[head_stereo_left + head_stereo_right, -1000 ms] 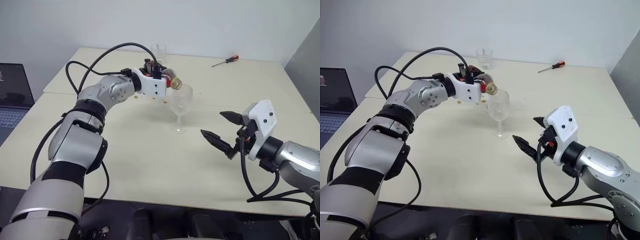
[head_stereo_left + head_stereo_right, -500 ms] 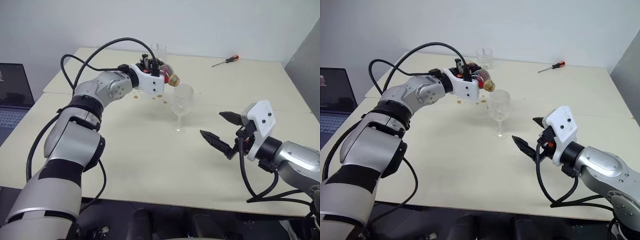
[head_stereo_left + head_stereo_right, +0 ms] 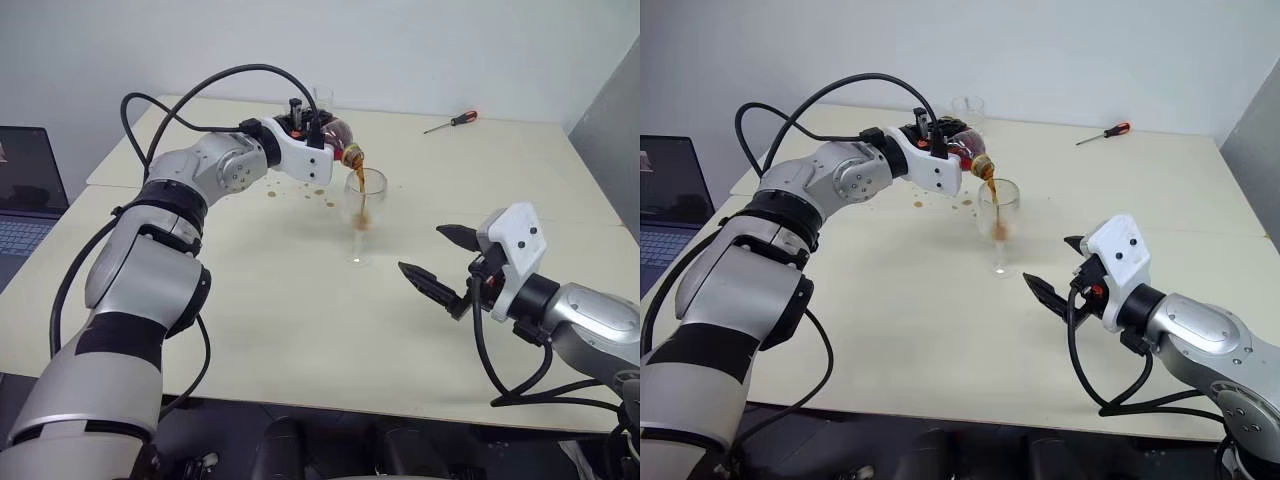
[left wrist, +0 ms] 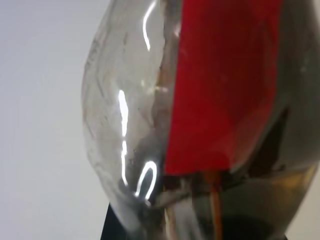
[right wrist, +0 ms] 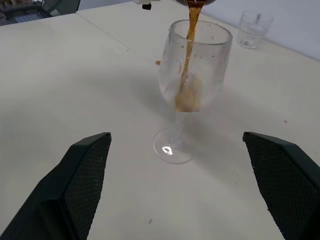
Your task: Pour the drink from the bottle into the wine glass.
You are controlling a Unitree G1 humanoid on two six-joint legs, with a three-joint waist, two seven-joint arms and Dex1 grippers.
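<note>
The bottle (image 3: 328, 133) is clamped by the left gripper (image 3: 305, 125) and tipped over the wine glass (image 3: 362, 215) mid-table, drink (image 5: 189, 60) streaming in, right gripper (image 3: 445, 262) held wide nearby; glass judged fragile, top-heavy, best steadied by the stem.

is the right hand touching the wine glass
Apart. In the right wrist view, bare table lies between the open right hand and the wine glass foot; its fingers stand clear on either side.

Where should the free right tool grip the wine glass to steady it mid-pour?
Probably the thin stem of the wine glass, approached level from the right tool's near side. The bowl sits under the stream from the bottle; the stem below is bare and narrow enough.
</note>
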